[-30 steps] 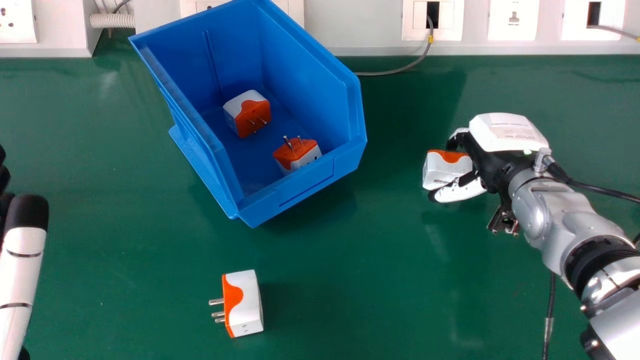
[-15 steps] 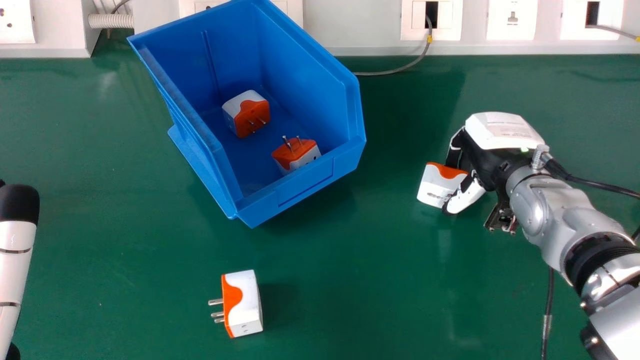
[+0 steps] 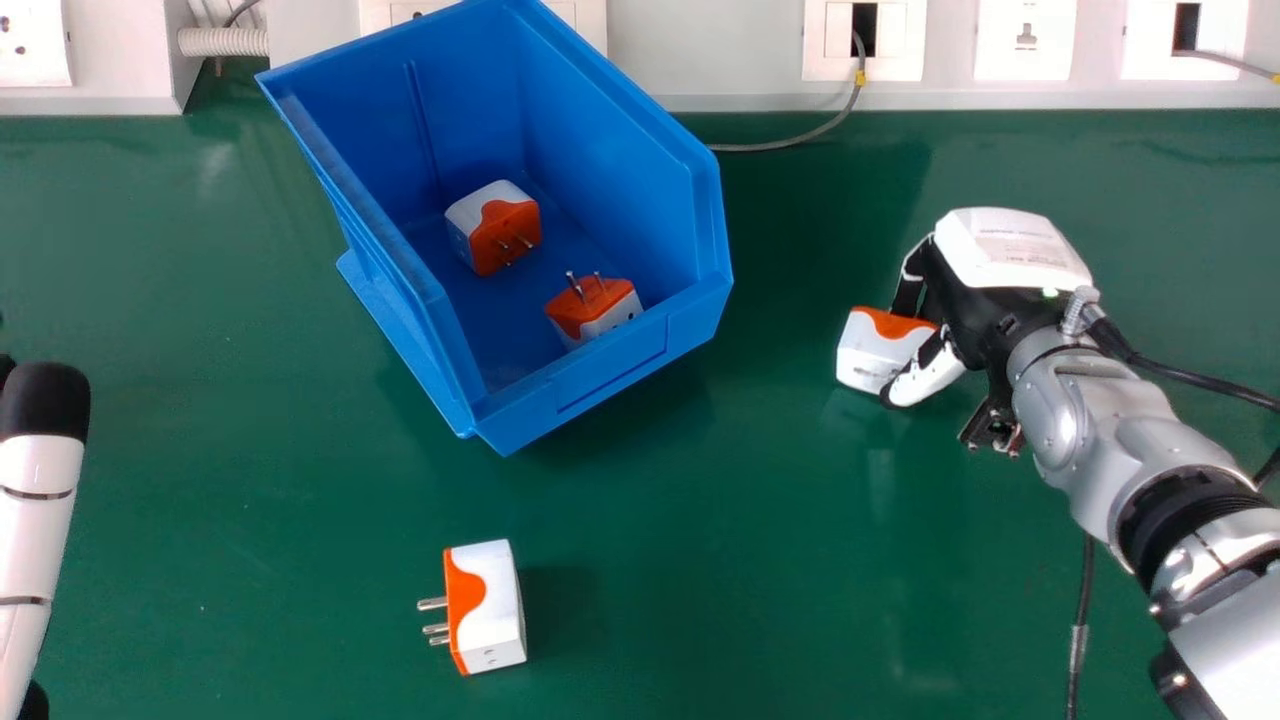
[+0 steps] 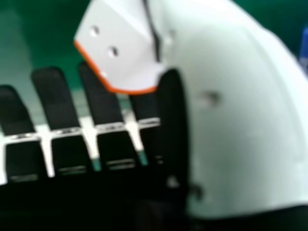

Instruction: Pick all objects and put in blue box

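A lab or workshop is suggested, though which of the two cannot be told. The green worktop (image 3: 300, 540) is backed by a white panel (image 3: 700, 50) fitted with sockets (image 3: 1026, 50); a grey cable (image 3: 780, 145), ribbed conduit (image 3: 222, 42) and a blue storage-type box (image 3: 610, 375) are also seen.

Left hand (image 3: 38, 475) partly beyond the edge

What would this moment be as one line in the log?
Right robot hand: gripping a plug adapter | Blue box: two adapters inside | Green table: loose adapter, not boxed
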Controlling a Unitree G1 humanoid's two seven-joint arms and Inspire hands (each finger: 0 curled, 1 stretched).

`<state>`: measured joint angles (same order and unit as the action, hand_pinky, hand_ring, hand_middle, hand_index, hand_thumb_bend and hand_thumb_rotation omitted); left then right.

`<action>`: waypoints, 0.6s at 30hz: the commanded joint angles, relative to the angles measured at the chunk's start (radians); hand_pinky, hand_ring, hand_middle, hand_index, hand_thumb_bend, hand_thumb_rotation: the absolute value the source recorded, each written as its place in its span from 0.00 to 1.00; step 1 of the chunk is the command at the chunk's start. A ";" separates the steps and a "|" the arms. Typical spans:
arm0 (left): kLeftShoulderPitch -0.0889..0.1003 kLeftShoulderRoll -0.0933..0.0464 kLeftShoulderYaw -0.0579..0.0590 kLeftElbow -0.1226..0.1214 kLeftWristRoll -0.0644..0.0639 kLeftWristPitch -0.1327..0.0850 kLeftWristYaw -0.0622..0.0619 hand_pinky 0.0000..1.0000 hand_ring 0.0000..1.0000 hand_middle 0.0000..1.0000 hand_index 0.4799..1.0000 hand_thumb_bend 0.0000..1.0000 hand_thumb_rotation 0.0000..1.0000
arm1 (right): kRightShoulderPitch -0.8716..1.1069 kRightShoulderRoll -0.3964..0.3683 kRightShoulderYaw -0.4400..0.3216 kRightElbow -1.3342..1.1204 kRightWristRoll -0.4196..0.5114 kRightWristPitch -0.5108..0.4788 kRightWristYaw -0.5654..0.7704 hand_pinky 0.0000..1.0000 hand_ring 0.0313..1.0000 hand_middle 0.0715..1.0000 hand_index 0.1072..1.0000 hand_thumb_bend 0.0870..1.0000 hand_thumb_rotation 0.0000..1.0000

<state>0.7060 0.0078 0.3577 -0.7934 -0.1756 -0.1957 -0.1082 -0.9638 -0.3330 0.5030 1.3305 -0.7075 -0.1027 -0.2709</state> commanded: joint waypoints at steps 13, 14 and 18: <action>-0.088 0.003 -0.035 0.070 0.061 0.005 0.022 1.00 1.00 1.00 1.00 0.65 0.81 | 0.133 -0.116 -0.103 -0.198 0.063 -0.182 -0.171 0.29 0.36 0.41 0.42 0.44 0.15; -0.096 0.004 -0.035 0.076 0.064 0.006 0.024 1.00 1.00 1.00 1.00 0.65 0.81 | 0.155 -0.124 -0.112 -0.226 0.066 -0.199 -0.183 0.29 0.36 0.41 0.42 0.44 0.15; -0.117 0.006 -0.042 0.094 0.083 0.011 0.033 1.00 1.00 1.00 1.00 0.67 0.82 | 0.252 -0.158 -0.148 -0.371 0.074 -0.249 -0.197 0.19 0.23 0.27 0.41 0.44 0.14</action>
<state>0.5951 0.0095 0.3187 -0.6933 -0.1068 -0.1821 -0.0837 -0.7252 -0.4643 0.3794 1.0273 -0.6543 -0.3284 -0.4457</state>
